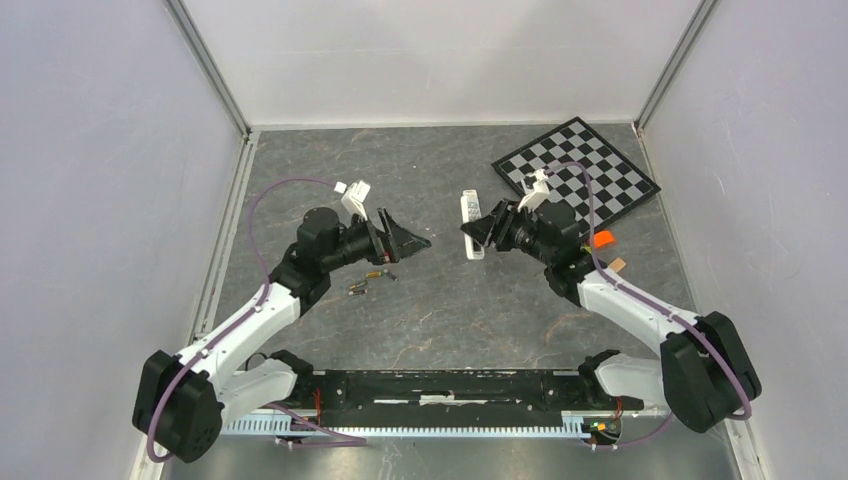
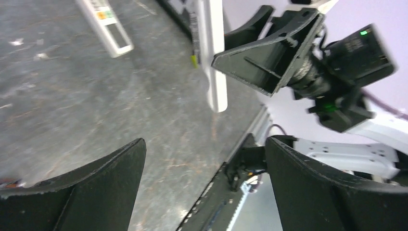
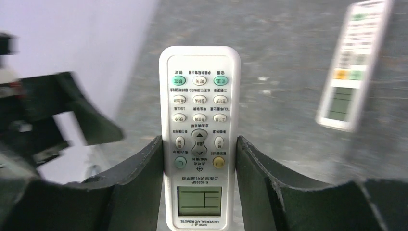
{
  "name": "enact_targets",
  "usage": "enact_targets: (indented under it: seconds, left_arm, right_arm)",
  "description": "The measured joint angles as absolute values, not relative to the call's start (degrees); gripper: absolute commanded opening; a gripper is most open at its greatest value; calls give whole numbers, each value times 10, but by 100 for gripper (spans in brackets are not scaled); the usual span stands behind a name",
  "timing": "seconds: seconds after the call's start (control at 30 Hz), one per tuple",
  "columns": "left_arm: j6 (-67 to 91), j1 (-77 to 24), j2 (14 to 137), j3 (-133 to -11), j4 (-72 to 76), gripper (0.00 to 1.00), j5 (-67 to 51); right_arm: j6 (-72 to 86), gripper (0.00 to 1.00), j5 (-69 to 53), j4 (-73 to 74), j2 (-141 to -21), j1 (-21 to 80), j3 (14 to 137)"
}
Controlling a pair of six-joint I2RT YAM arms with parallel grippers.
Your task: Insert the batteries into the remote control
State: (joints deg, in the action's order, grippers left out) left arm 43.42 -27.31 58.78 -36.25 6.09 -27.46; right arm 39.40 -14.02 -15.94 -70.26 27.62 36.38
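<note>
arms bend inward, facing each other. right gripper [image 3: 198, 140] grips a white plastic button remote control [image 3: 199, 120] by its sides; left gripper [image 2: 204, 142] spread wide, empty. only the top view shows tiny dark gold-ended batteries [image 1: 375, 273].

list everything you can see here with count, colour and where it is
held white plastic remote control: 1, white with green and yellow buttons, off the table in the right tool
second white plastic remote control: 1, white, flat on the table near the middle
small dark cylinder batteries with brassy ends: 4, dark and gold, on the table beside the left arm
black and grey chequered board: 1, far right corner
grey marbled table: 1, grey
left tool: 1, black, open, empty
right tool: 1, black, shut on the held remote
</note>
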Motion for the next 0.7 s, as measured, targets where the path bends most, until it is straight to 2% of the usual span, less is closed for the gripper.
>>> enact_targets:
  seconds: [0.17,0.4,0.7]
  left_arm:
    - [495,-302,607,-356,163,100,-319]
    - [537,-346,642,-358,242,99,-346]
    - [617,-377,684,-368,356,97,-375]
  right_arm:
    - [542,36,-213,-338,-692,277,300]
    - [689,36,-255,-522,-692,293,289]
    - [769,37,-263,-639,-698,311,288]
